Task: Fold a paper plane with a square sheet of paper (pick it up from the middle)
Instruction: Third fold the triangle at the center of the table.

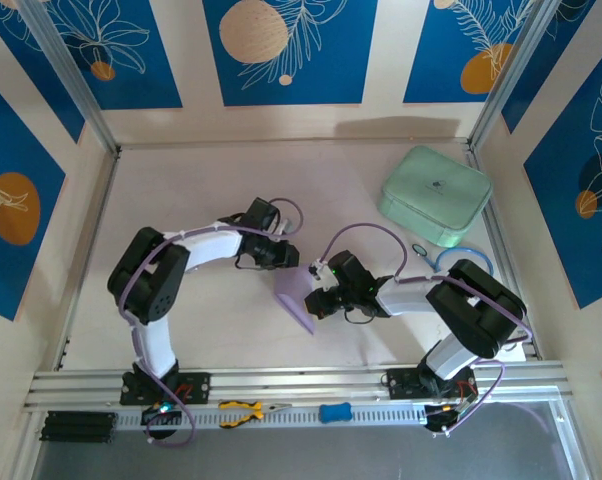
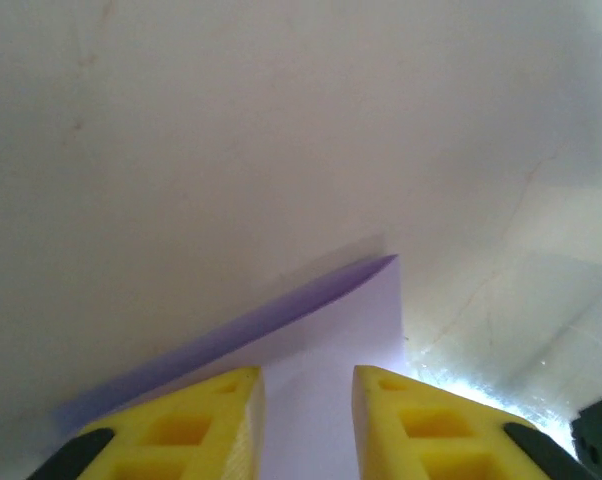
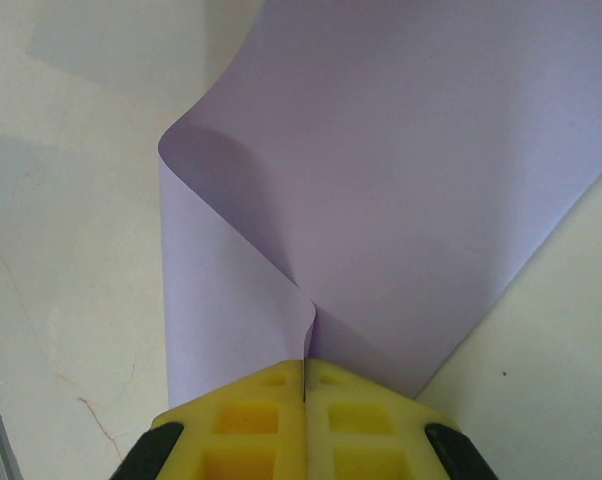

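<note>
While both arms reach inward from the near rail [image 1: 301, 378], the square sheet of paper [image 1: 299, 297] sits mid-counter between them, partly lifted and bent, not flat.

Right pincer [image 1: 317, 304]: in the wrist view the right pincer [image 3: 304, 368] has its yellow fingers [image 3: 251, 410] pressed together with the sheet's [image 3: 411, 180] edge caught in the seam, so it is clamped on the paper. From the pinch the paper fans away. The left side rolls over in a soft curl with no hard crease. The right edge runs straight on a diagonal out to the frame's right side, with bare counter [image 3: 61, 250] on either side.

Left pincer [image 1: 291, 262]: its tips sit at the far edge of the sheet. From the wrist view, the left pincer [image 2: 306, 378] has its fingers [image 2: 211, 420] apart, lavender showing through the gap. I can't tell whether either finger touches the paper [image 2: 331, 320]. One sheet edge shows as a darker band rising to a sharp corner.

Room: counter [image 1: 181, 190] is bare on the left and along the far side. A mint-green case [image 1: 434, 195] sits in the far right corner, well apart from the sheet. Yellow-handled pliers [image 1: 243, 410] lie on the near rail, off the work area.
</note>
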Action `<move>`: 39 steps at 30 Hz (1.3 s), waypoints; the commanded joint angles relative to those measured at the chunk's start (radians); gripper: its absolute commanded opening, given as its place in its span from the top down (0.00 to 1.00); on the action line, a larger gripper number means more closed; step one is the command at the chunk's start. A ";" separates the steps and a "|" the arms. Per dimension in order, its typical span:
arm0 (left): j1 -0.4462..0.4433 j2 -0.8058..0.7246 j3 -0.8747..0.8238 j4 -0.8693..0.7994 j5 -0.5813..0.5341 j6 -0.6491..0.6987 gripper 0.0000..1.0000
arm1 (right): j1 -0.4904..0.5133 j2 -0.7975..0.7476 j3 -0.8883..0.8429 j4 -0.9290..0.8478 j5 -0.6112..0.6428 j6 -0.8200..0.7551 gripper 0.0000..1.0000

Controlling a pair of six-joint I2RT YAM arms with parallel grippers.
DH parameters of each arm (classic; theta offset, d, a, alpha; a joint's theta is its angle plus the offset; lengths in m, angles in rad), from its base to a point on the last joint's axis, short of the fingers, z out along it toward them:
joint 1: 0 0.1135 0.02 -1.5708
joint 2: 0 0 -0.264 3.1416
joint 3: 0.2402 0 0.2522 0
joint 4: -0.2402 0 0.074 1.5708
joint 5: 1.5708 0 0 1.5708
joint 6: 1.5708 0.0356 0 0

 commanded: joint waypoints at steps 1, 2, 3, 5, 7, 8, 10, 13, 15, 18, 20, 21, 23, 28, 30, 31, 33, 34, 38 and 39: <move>-0.001 -0.113 -0.001 -0.025 -0.059 -0.006 0.68 | 0.007 0.023 -0.002 -0.038 0.021 0.005 0.98; 0.000 -0.143 -0.022 -0.011 -0.057 -0.021 0.68 | 0.007 0.024 -0.002 -0.037 0.022 0.005 0.98; -0.002 -0.178 -0.059 0.017 -0.047 -0.045 0.71 | 0.007 0.026 -0.002 -0.037 0.023 0.005 0.98; -0.001 -0.246 -0.144 0.092 -0.011 -0.095 0.79 | 0.007 0.028 -0.003 -0.036 0.033 0.005 0.98; -0.005 -0.319 -0.247 0.189 0.025 -0.163 0.88 | 0.007 0.026 -0.006 -0.033 0.040 0.007 0.98; -0.009 -0.348 -0.297 0.249 0.045 -0.199 0.91 | 0.008 0.024 -0.007 -0.032 0.041 0.006 0.98; -0.020 -0.405 -0.402 0.375 0.082 -0.276 0.94 | 0.008 0.021 -0.011 -0.034 0.047 0.008 0.98; -0.045 -0.483 -0.525 0.495 0.072 -0.361 0.97 | 0.011 0.014 -0.018 -0.035 0.059 0.009 0.98; -0.073 -0.516 -0.586 0.546 0.055 -0.400 0.98 | 0.011 0.012 -0.021 -0.034 0.066 0.010 0.98; -0.125 -0.525 -0.620 0.553 0.007 -0.413 0.98 | 0.013 0.017 -0.016 -0.038 0.071 0.005 0.98; -0.148 -0.516 -0.651 0.604 -0.004 -0.436 0.99 | 0.016 0.019 -0.012 -0.044 0.073 0.003 0.98; -0.154 -0.506 -0.664 0.634 -0.003 -0.449 0.99 | 0.018 0.016 -0.012 -0.045 0.077 0.005 0.98; -0.163 -0.489 -0.673 0.666 -0.006 -0.462 0.99 | 0.019 0.012 -0.014 -0.046 0.079 0.008 0.98; -0.176 -0.458 -0.673 0.697 -0.012 -0.469 1.00 | 0.022 0.002 -0.017 -0.053 0.087 0.008 0.98; -0.178 -0.443 -0.675 0.699 -0.013 -0.472 1.00 | 0.022 -0.001 -0.019 -0.056 0.088 0.009 0.98; -0.179 -0.433 -0.677 0.707 -0.015 -0.476 1.00 | 0.022 -0.001 -0.021 -0.054 0.090 0.009 0.98; -0.183 -0.408 -0.679 0.730 -0.011 -0.485 1.00 | 0.022 -0.002 -0.020 -0.056 0.090 0.010 0.98; -0.184 -0.397 -0.679 0.745 -0.007 -0.488 1.00 | 0.022 -0.002 -0.020 -0.055 0.090 0.009 0.98; -0.187 -0.359 -0.673 0.789 0.000 -0.487 1.00 | 0.022 -0.001 -0.020 -0.057 0.090 0.008 0.98; -0.187 -0.352 -0.674 0.797 0.001 -0.486 1.00 | 0.023 -0.002 -0.020 -0.058 0.091 0.007 0.98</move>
